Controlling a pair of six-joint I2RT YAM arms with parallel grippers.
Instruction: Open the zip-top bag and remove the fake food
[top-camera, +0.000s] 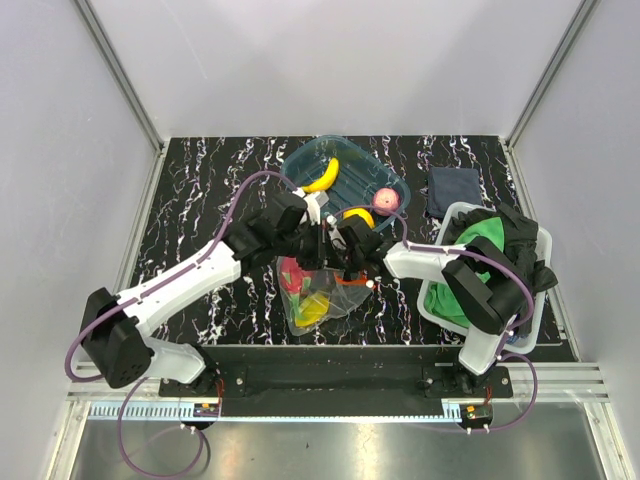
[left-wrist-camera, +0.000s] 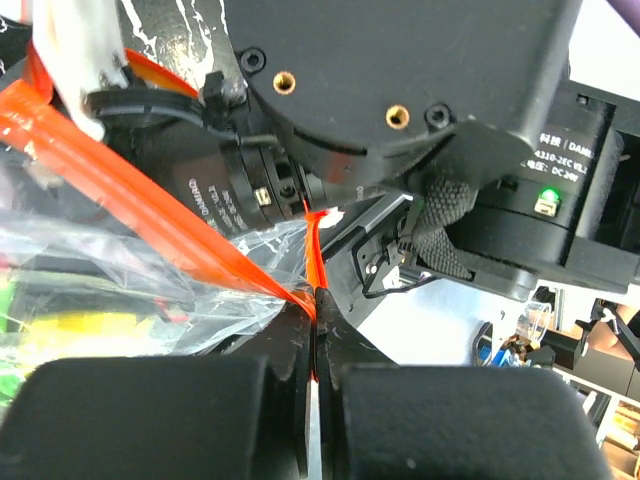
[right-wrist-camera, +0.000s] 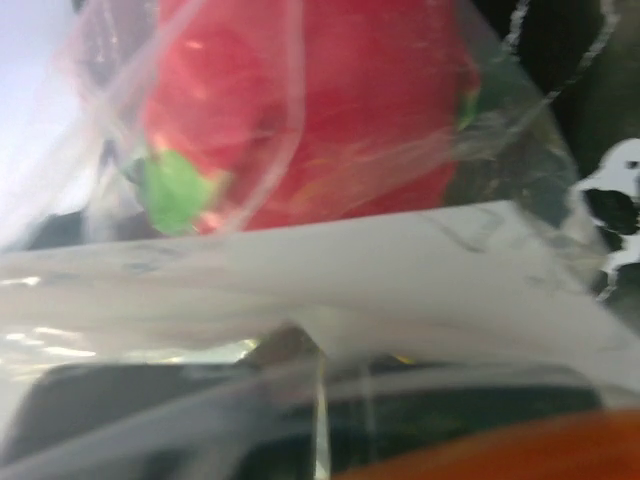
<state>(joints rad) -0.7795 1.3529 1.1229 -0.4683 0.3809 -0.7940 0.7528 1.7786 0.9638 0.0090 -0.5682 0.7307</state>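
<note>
The zip-top bag (top-camera: 318, 300) hangs between my two grippers above the table's front middle, with red and yellow fake food inside. My left gripper (top-camera: 322, 232) is shut on the bag's red-orange zip strip (left-wrist-camera: 120, 170), pinched at its fingertips (left-wrist-camera: 316, 300). My right gripper (top-camera: 350, 255) faces it and is shut on the bag's other side; clear plastic (right-wrist-camera: 350, 260) covers its wrist view. A red fruit with green (right-wrist-camera: 320, 110) shows through the plastic. A yellow banana (top-camera: 323, 178), a pinkish ball (top-camera: 388, 199) and a yellow round piece (top-camera: 358, 214) lie in the teal tray (top-camera: 300, 155).
A white basket (top-camera: 455, 212) holding a green cloth (top-camera: 470, 250) and black fabric stands at the right. A dark blue cloth (top-camera: 452, 190) lies behind it. Grey walls close in the table on three sides.
</note>
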